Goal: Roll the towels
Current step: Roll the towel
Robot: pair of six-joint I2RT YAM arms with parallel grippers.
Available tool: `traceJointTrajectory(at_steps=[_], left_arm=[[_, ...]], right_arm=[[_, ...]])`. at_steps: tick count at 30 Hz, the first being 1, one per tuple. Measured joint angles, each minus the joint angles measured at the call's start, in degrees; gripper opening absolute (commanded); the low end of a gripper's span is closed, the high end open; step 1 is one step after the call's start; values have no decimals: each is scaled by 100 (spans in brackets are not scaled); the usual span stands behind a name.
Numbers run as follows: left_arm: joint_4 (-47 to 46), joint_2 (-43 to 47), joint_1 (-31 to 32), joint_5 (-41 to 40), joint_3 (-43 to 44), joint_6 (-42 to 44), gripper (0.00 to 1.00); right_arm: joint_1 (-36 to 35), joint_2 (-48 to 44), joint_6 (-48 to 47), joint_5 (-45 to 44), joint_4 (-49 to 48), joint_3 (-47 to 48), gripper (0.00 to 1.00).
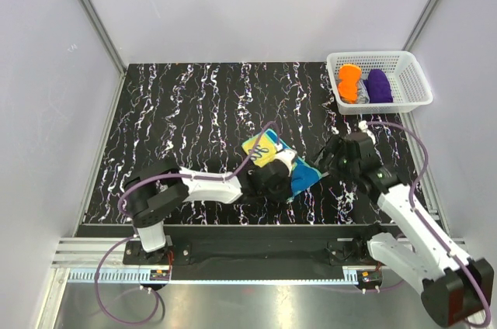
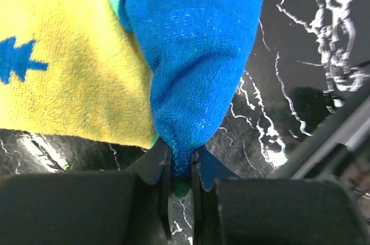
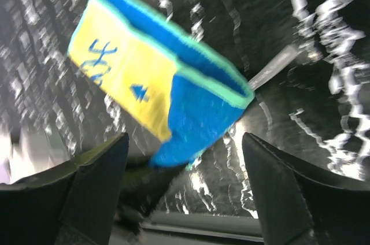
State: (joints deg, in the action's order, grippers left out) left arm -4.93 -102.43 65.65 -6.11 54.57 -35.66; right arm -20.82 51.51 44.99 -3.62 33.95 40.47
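Note:
The teal-edged, blue and yellow towel (image 1: 264, 149) lies partly folded near the middle of the black marbled table. My left gripper (image 1: 286, 167) is shut on a bunched blue corner of it. In the left wrist view the blue cloth (image 2: 191, 54) narrows to a point pinched at the left gripper (image 2: 180, 170). My right gripper (image 1: 329, 160) stands open just right of the towel, apart from it. In the right wrist view the towel (image 3: 144, 77) lies on the table ahead of the right gripper (image 3: 185, 158), with nothing between its fingers. The orange towel (image 1: 349, 82) sits rolled in the basket.
A white lattice basket (image 1: 404, 60) stands at the table's far right corner, holding the orange roll and a purple roll (image 1: 379, 85). White walls enclose the table on three sides. A metal rail runs along the near edge by the arm bases.

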Motion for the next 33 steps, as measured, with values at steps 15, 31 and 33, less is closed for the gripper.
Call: traceJointTrajectory(at_steps=[15, 31, 33], left_arm=[[-787, 262, -1388, 2398, -544, -1344, 0], [-1539, -400, -1921, 4054, -522, -2380, 0], [-1582, -411, -1930, 4120, -522, -2435, 0]], right_arm=[[0, -719, 138, 1812, -1491, -1598, 76], [0, 791, 240, 1825, -3093, -1864, 74], [-2, 933, 240, 1818, -3257, -1864, 72]])
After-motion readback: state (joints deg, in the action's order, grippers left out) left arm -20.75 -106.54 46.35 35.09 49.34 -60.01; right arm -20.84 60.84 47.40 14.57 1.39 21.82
